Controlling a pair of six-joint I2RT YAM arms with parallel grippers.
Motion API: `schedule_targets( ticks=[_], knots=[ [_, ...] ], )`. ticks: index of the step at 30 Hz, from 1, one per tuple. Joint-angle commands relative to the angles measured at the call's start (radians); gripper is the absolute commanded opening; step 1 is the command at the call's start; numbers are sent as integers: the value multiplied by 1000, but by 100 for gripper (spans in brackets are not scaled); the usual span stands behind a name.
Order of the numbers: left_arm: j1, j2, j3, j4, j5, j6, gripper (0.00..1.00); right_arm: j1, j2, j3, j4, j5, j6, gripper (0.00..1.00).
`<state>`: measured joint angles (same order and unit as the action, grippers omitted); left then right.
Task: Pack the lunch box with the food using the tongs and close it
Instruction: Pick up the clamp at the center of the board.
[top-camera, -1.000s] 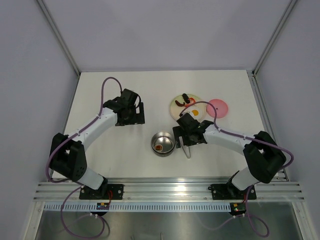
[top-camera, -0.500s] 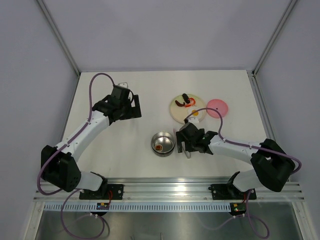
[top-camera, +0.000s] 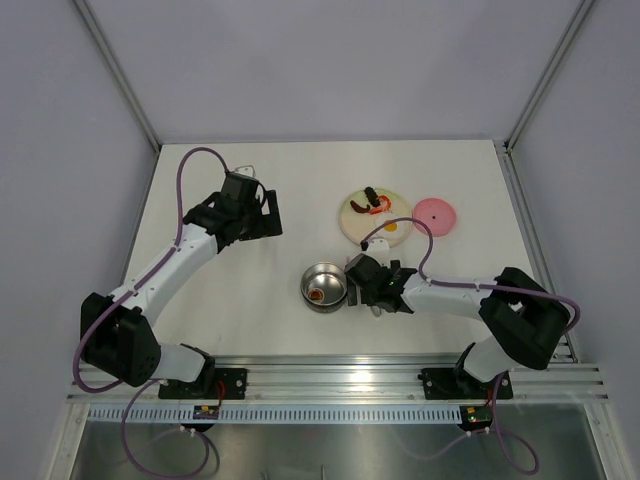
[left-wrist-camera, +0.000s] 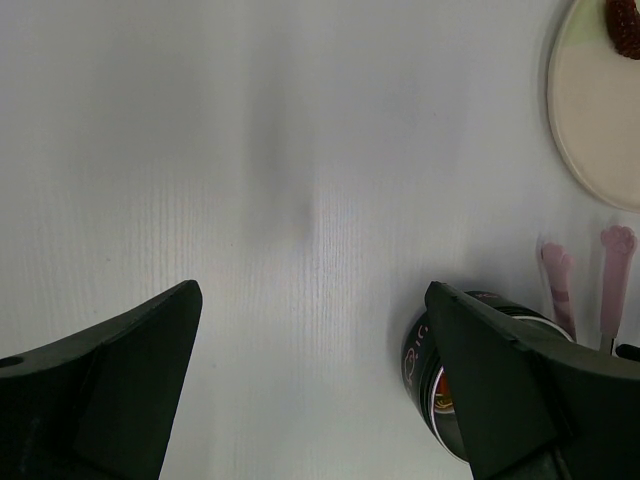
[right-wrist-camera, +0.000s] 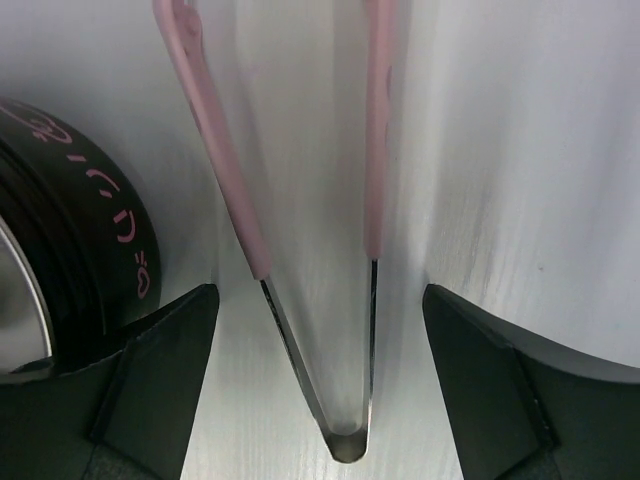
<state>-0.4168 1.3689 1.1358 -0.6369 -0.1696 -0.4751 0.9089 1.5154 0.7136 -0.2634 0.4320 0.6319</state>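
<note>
Nearest the near edge, a little right of the middle of the tabletop (top-camera: 250, 290), the right gripper (right-wrist-camera: 318, 295) hangs low over the tongs (right-wrist-camera: 235, 200). Its jaws are spread, one dark finger (right-wrist-camera: 150, 385) on each side of the tongs. Bare tabletop shows between each finger and the nearest arm, so nothing is pinched. The tongs lie flat on the tabletop. Their two pale pink arms run away from the right wrist camera, and the bare steel joint sits closest to it, between the fingers.

Just left of the tongs stands the lunch box (top-camera: 325, 287), a shiny round steel bowl, open, about midway between the left and right edges. Its outer wall is dark with pink lettering in the right wrist view. A small round brown-red piece (top-camera: 318, 295) lies on its flat bottom.

Farther back and toward the left edge, the left gripper (top-camera: 270, 213) hovers above bare tabletop, well apart from the bowl. Its jaws are wide apart with nothing between them. Its camera catches the bowl's rim and the two pink tips of the tongs beside it.

Toward the far edge, right of the middle, sits the cream plate (top-camera: 355, 222), carrying a dark red sausage piece (top-camera: 358, 208) and other dark and red bits too small to name. The fried egg (top-camera: 392, 227) lies at the plate's near right rim. It rests on the plate. The pink lid (top-camera: 436, 214) lies flat beside the plate, toward the right edge.
</note>
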Motion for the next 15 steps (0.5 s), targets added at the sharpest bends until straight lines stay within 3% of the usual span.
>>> schedule_targets(
  ticks=[1,2,4,5,6,7,9,13,15],
  knots=[
    [4,-14,-5,39,-24,6,99,10,39,15,-48,56,75,90],
    [4,-14,-4,39,-22,4,99,13,35,11,-42,54,78,88],
    [4,-13,-7,39,-22,3,99,13,29,4,-40,51,84,75],
    [4,-13,-8,40,-22,3,99,13,26,3,-39,45,86,66],
    [4,-13,-8,39,-22,3,99,13,16,1,-36,33,86,49],
    [3,-11,-10,39,-21,1,99,13,9,-6,-33,28,84,47],
    [4,-11,-11,40,-18,1,99,13,-20,-17,-13,-2,77,45],
    [4,-14,-15,40,-16,3,99,13,-53,-37,-11,-39,72,60],
    [3,-19,-18,40,-16,3,99,13,-69,-42,-19,-58,78,64]
  ],
)
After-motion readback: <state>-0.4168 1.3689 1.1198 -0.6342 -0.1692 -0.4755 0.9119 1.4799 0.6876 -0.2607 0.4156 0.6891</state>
